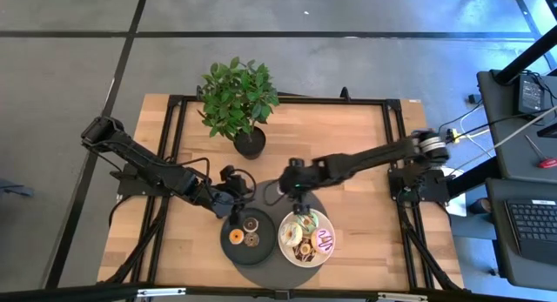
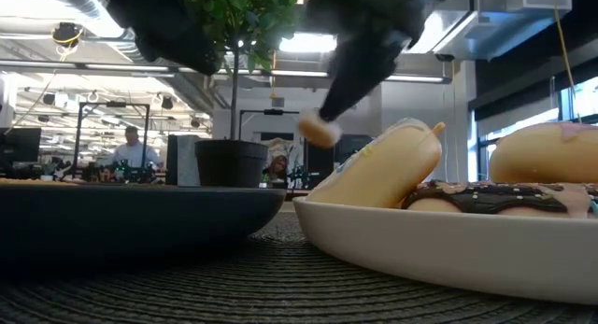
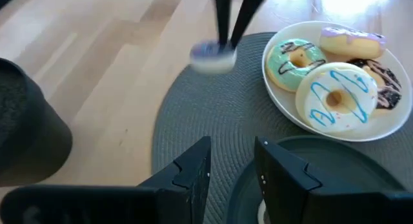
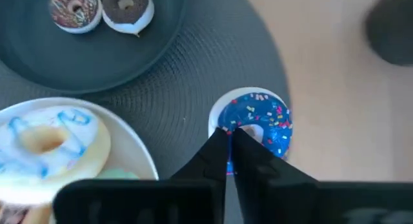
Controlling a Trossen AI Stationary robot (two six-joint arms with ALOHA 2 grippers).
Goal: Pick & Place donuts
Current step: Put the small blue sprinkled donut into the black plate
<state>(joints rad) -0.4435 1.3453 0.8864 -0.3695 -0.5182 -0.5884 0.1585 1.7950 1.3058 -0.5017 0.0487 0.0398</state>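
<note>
One blue-iced sprinkled donut is being pinched at its rim by the right gripper, whose fingers are closed together on the ring, hanging above the round grey mat just beside the white plate. That plate is holding the larger donuts: a white one with blue squiggles, a green one, a purple one and a chocolate one. Small donuts, a chocolate-sprinkled one and a brown one among them, are lying on the black plate.

The hold is looking thin, since only the fingertips are biting one edge of the ring; a quick swing could let the donut twist or slip out onto the mat. The left gripper is waiting with fingers apart over the far rim of the black plate, so a carry toward that plate risks the two arms meeting. Lowering onto the crowded white plate could nudge its donuts over the rim.

No brand, label or readable writing is showing on anything.
</note>
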